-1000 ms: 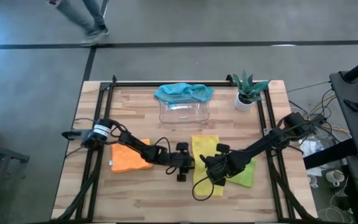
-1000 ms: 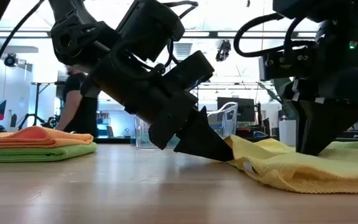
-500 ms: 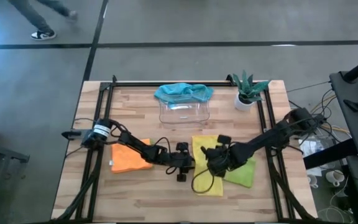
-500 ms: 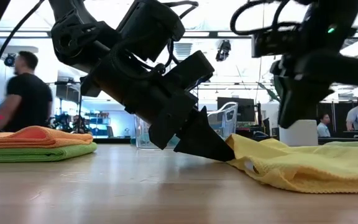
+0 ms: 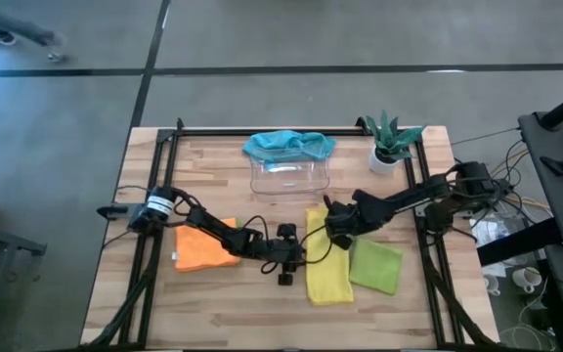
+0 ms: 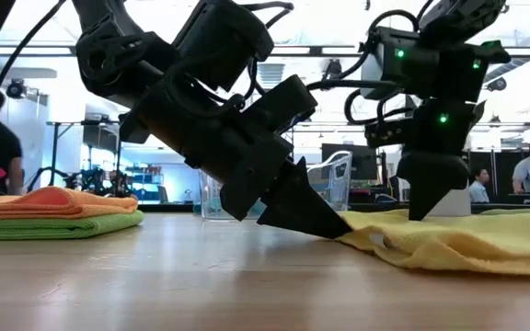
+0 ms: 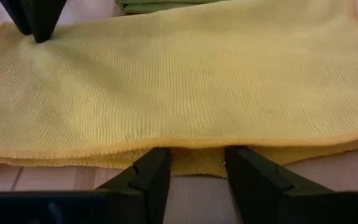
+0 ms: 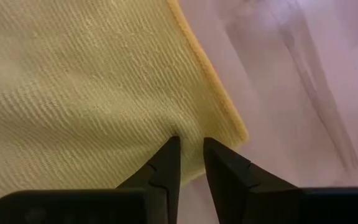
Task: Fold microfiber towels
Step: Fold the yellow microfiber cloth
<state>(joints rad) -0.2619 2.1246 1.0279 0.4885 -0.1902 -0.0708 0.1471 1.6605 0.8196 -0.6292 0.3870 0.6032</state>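
A yellow towel [image 5: 327,259], folded into a long strip, lies flat on the table between both arms. My left gripper [image 7: 194,158] stands open at the middle of its left long edge. My right gripper [image 5: 332,227] is down on the towel's far right corner, fingers nearly together. A lime green towel [image 5: 374,266] lies flat to the strip's right. An orange towel [image 6: 53,199] lies folded on another lime green one [image 6: 53,223] at the left. A teal towel [image 5: 289,145] is draped over the clear tray's rim. My left gripper touches the yellow towel's left long edge [image 7: 191,146] with both fingertips [image 7: 157,163], coming slanting down from the table's left. The lower layer's edge shows in the gap between them, and nothing is pinched. The towel lies flat on the table. My right gripper has its fingertips [image 8: 171,152] on the top of the yellow towel close to its far right corner [image 8: 229,127], coming steeply from above. A small ridge of cloth [image 8: 188,138] sits between the nearly closed tips. The towel lies flat on the table, not lifted.
The clear tray [image 5: 291,178] stands at the table's far middle and a small potted plant [image 5: 391,145] at the far right. Black rails run along the table's left and right sides. Bare wood shows along the near edge. People stand in the room beyond.
My right gripper has risen off the near half of the yellow towel, travelled toward the table's far edge, and come down at the towel's far right corner. The towel stays flat on the table.
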